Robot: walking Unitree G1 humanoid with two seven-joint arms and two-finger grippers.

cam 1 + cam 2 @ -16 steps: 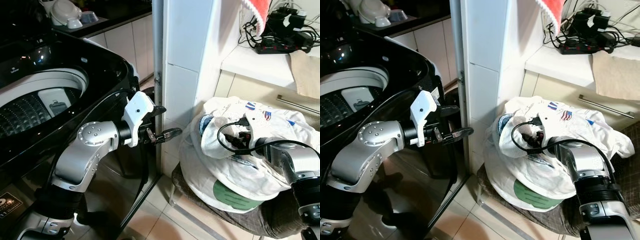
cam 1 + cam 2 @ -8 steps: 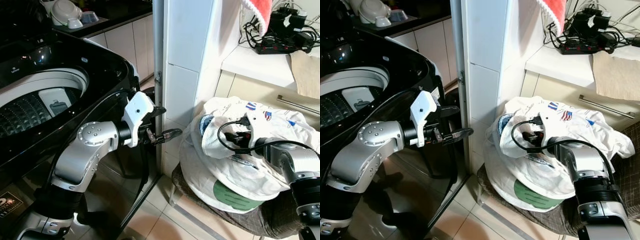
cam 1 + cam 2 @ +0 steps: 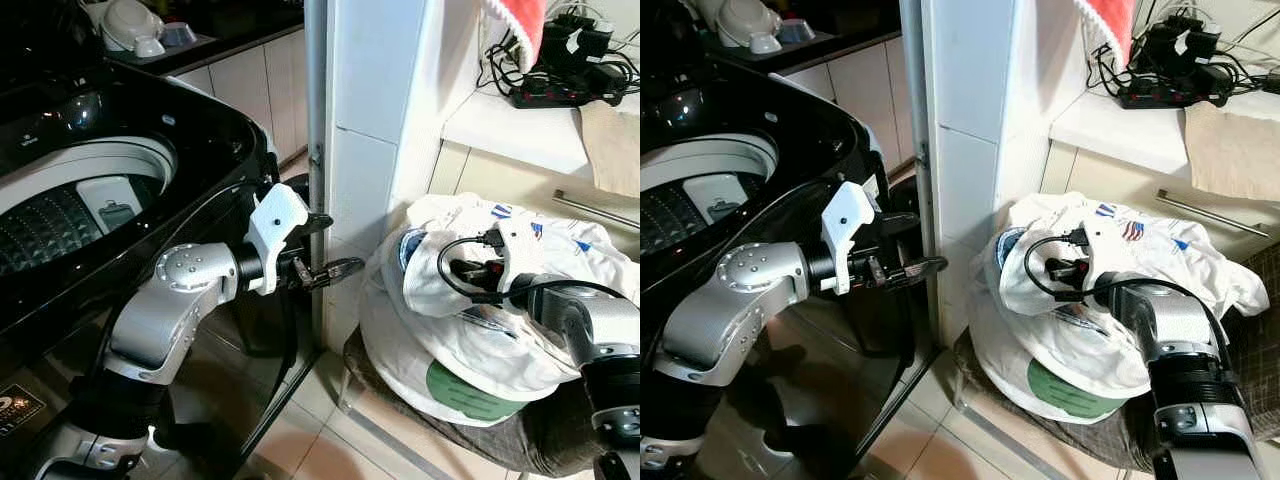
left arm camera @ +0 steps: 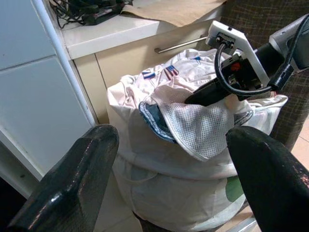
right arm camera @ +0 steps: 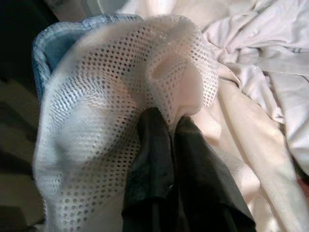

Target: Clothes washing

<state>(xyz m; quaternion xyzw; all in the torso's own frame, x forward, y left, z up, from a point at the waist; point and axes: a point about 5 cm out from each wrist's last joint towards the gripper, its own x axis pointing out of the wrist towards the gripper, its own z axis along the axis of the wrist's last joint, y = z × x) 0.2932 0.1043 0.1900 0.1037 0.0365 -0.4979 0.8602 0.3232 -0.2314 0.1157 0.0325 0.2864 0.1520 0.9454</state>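
Pinched tight, my right claw (image 5: 166, 140) holds a fold of the white mesh shirt (image 4: 203, 128) on top of the laundry bag (image 3: 450, 345). The bag sits on a chair (image 3: 540, 440), beside the washer (image 3: 90, 200). My left claw (image 3: 325, 245) hangs wide apart between washer and bag, holding nothing. I think the shirt is light, soft and floppy. It may drag other clothes up with it. A thick bunch near the blue collar (image 4: 152, 118) seems the best place to hold.

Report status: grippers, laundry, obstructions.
Right gripper shut on white mesh garment atop the laundry bag. Left gripper open, held beside the washing machine. Tiled pillar between bag and washer.
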